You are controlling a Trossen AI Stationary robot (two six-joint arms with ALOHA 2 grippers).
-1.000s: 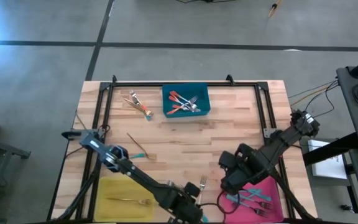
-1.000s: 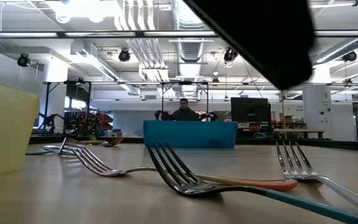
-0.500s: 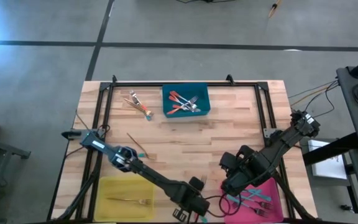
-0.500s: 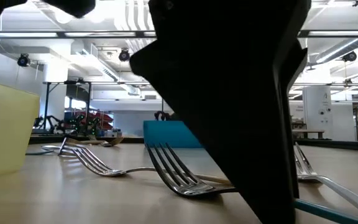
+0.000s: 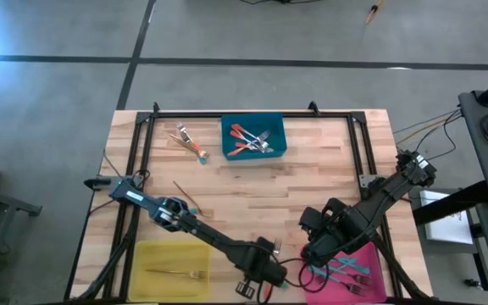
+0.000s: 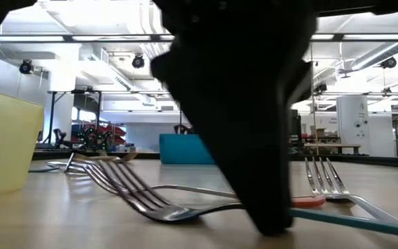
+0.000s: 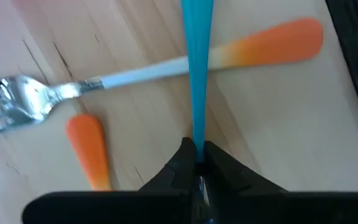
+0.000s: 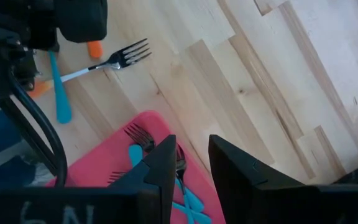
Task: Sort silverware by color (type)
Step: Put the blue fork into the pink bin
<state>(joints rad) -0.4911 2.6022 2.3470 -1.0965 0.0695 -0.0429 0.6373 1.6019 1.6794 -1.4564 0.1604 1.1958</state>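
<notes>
Two hands work the near edge of the bench [image 5: 312, 178]: the left hand [image 7: 197, 163] has its fingers pinched on a teal-handled fork [image 7: 197, 68] lying across an orange-handled fork [image 7: 166, 65], while the right hand [image 8: 191, 163] hovers over the pink bin [image 5: 371, 258] with its fingers a narrow gap apart and nothing between them. Sorting looks partly done: orange-handled forks fill the blue bin [image 5: 253, 124], a gold fork [image 5: 176, 273] sits in the yellow bin [image 5: 146, 258], teal ones in pink. Strays remain mid-bench and at the front edge. Room between the arms is tight; the middle lies open.
</notes>
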